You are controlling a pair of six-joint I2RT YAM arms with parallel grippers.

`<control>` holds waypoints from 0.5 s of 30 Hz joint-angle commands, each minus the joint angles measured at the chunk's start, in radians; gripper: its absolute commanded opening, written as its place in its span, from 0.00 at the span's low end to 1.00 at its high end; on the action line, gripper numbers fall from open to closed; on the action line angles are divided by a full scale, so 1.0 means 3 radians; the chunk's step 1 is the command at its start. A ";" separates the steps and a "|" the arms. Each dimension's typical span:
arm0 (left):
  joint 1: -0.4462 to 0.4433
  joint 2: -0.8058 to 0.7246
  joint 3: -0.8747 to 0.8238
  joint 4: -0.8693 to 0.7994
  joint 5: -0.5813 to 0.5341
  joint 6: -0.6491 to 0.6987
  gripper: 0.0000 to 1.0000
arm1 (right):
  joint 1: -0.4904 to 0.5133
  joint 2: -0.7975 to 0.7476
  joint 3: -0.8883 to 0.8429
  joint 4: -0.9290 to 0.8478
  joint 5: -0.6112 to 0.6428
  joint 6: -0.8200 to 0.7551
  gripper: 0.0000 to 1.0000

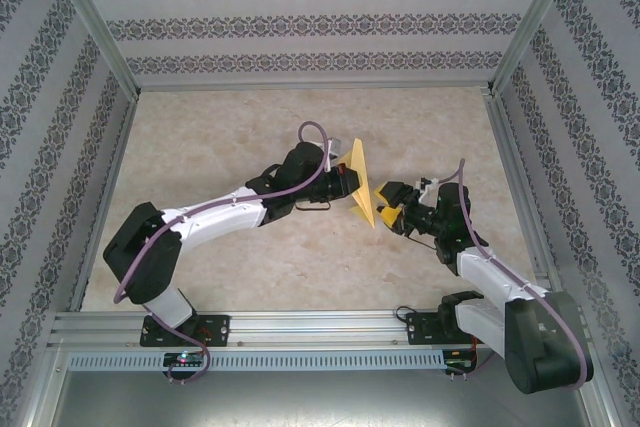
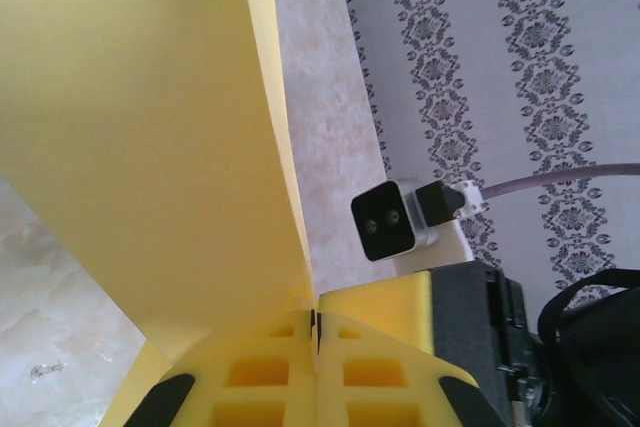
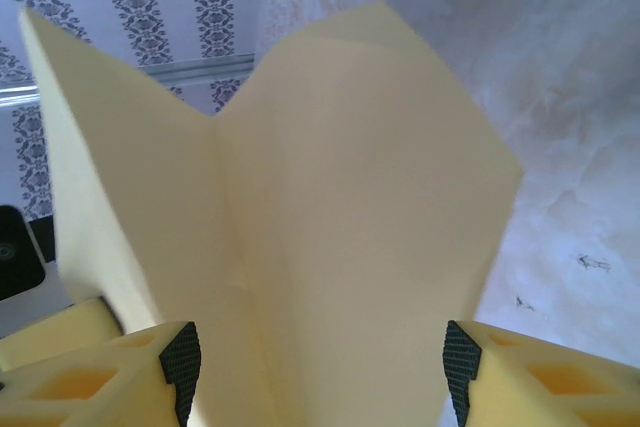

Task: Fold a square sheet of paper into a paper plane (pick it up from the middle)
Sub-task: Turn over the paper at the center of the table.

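- Square sheet of paper (image 1: 360,187) (image 2: 150,147) (image 3: 340,227): mustard-yellow, creased, standing on edge in the air above mid-table, between the two grippers.
- Right gripper (image 1: 390,209) (image 3: 320,367): nearest the arm bases, on the paper's right. Jaws spread wide, with the creased paper rising from the gap. Cannot tell whether the pads touch it.
- Left gripper (image 1: 348,187) (image 2: 315,322): a little farther out, on the paper's left. Jaws clenched together on the paper's edge, which fans upward from the seam.
- Table (image 1: 250,127): pale marbled top under both arms.
- Patterned wall (image 1: 300,27): at the far end.
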 commanded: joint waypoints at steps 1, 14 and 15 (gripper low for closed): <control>0.0024 -0.0186 0.0004 0.0173 -0.0095 0.0029 0.00 | 0.0031 -0.0164 -0.0006 -0.0307 0.0173 -0.0184 0.67; 0.0024 -0.0115 -0.0069 0.0531 0.0020 -0.0115 0.00 | 0.0185 -0.0083 -0.0027 0.0434 0.0194 0.0488 0.67; 0.0024 -0.0097 -0.0077 0.0552 0.0020 -0.0133 0.00 | 0.0185 -0.0078 -0.0054 0.0493 0.0205 0.0541 0.66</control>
